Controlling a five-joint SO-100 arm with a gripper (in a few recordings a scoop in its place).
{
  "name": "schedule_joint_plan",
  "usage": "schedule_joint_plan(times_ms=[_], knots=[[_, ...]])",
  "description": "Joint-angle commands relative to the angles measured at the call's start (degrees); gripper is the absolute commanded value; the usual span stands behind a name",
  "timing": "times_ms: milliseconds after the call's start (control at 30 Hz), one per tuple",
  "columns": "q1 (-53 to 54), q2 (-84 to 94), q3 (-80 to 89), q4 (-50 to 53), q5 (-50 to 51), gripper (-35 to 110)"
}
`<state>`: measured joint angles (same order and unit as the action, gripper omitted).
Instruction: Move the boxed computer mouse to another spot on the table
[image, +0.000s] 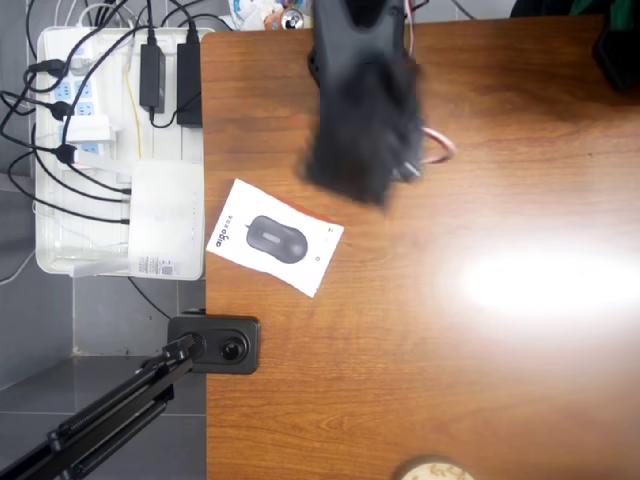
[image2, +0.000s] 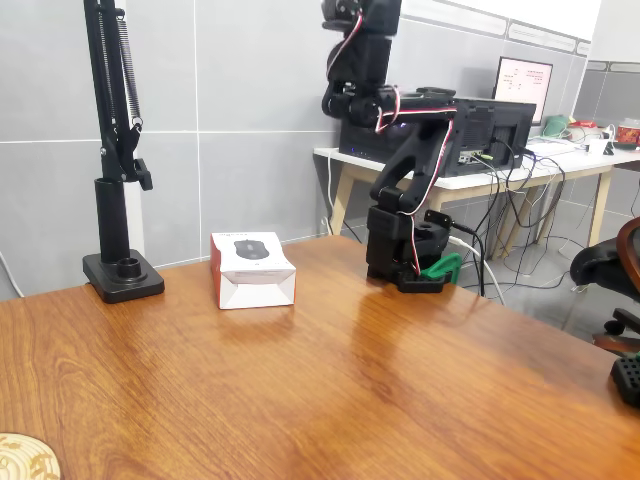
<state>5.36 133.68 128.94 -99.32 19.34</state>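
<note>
Overhead view. The boxed computer mouse (image: 274, 238) lies flat and askew near the left edge of the wood-grain surface (image: 450, 370). The black arm (image: 360, 100), blurred, hangs above the surface up and right of the box, apart from it. A white tray (image: 55, 255) of cables sits off the left edge.

The overhead view looks straight down from high above the tabletop (image: 420, 330), taking in its left edge and a tray (image: 50, 255) of cables beyond. The fixed view sits low at the tabletop's near edge, facing across it toward a grey wall. Both share the box (image: 275, 237) (image2: 252, 269), arm (image: 360, 110) (image2: 400, 200) and clamp stand (image: 215, 345) (image2: 120, 270).
</note>
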Motion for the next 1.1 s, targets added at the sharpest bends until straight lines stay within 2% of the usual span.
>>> schedule_joint_plan(times_ms=[0, 100, 600, 1067], knots=[[4.22, 9.05, 6.33, -2.11, -6.77, 0], [5.89, 16.26, 12.83, -2.11, -9.67, 0], [10.28, 33.57, 30.85, -2.02, -12.04, 0], [5.63, 44.38, 31.55, -2.02, -11.60, 0]])
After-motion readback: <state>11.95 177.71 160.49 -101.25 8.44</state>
